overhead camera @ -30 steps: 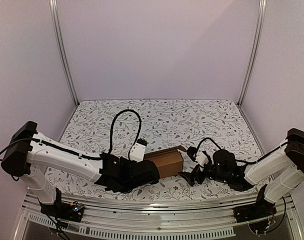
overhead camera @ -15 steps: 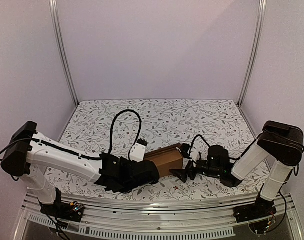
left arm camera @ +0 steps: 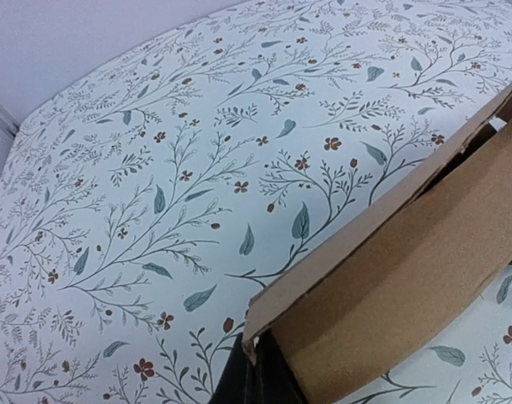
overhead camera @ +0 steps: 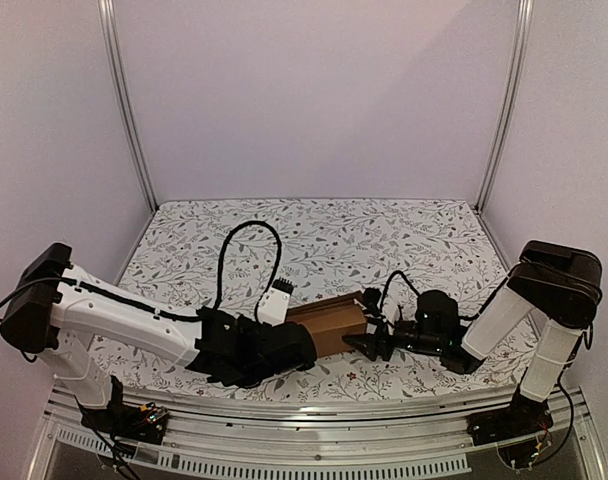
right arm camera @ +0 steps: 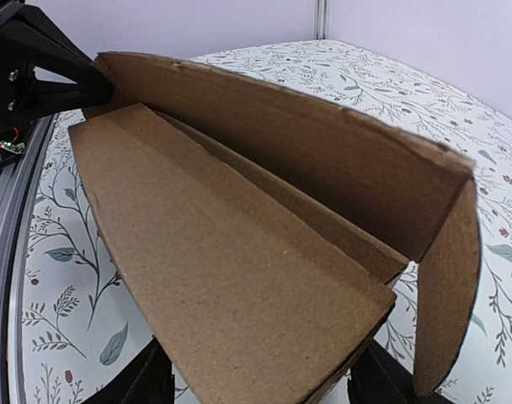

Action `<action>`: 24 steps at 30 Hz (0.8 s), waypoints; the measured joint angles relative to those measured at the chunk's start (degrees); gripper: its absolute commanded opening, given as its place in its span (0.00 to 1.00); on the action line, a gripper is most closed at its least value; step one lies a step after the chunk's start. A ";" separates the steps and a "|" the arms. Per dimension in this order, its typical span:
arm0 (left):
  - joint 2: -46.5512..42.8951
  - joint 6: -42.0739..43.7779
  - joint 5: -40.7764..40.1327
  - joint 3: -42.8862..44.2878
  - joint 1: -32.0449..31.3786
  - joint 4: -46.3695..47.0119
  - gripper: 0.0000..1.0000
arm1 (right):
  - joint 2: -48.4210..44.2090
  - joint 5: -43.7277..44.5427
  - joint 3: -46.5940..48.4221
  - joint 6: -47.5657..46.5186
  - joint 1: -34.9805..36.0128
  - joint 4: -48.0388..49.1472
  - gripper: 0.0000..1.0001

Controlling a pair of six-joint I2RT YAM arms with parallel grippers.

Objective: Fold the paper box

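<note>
The paper box (overhead camera: 329, 325) is a brown cardboard box lying near the table's front edge. Its long top flap stands open, and so does an end flap (right arm camera: 445, 286) at its right end. My left gripper (overhead camera: 304, 340) is shut on the cardboard at the box's left end. In the left wrist view its dark fingers (left arm camera: 258, 374) pinch the corner of the box (left arm camera: 408, 278). My right gripper (overhead camera: 368, 343) is at the box's right end. Its jaws are open, with one finger (right arm camera: 142, 379) on each side of the box (right arm camera: 239, 252), close to its walls.
A black cable (overhead camera: 246, 245) loops over the floral table cover (overhead camera: 334, 240) behind the left arm. A metal rail (overhead camera: 314, 408) runs along the near edge. Frame posts (overhead camera: 504, 100) and pale walls close in the sides and back.
My right arm has folded in and moved left to the box's right end. Its jaws now straddle that end and stand narrower. The left gripper and the box have stayed put.
</note>
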 measured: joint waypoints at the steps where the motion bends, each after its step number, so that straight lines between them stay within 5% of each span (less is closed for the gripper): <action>1: -0.07 0.00 0.11 -0.13 0.00 -0.07 0.00 | -0.04 -0.11 -0.35 -0.04 0.02 0.39 0.61; 11: -1.73 1.64 0.46 -2.43 0.00 2.16 0.00 | -1.49 4.37 -4.94 1.22 4.37 4.39 0.42; 19: -4.11 5.31 3.28 -3.67 0.33 3.45 0.00 | -2.97 16.63 -7.50 0.72 12.13 5.40 0.27; 24: -5.97 7.28 6.58 -4.00 1.46 2.99 0.13 | -2.95 25.53 -7.63 0.22 17.57 5.64 0.22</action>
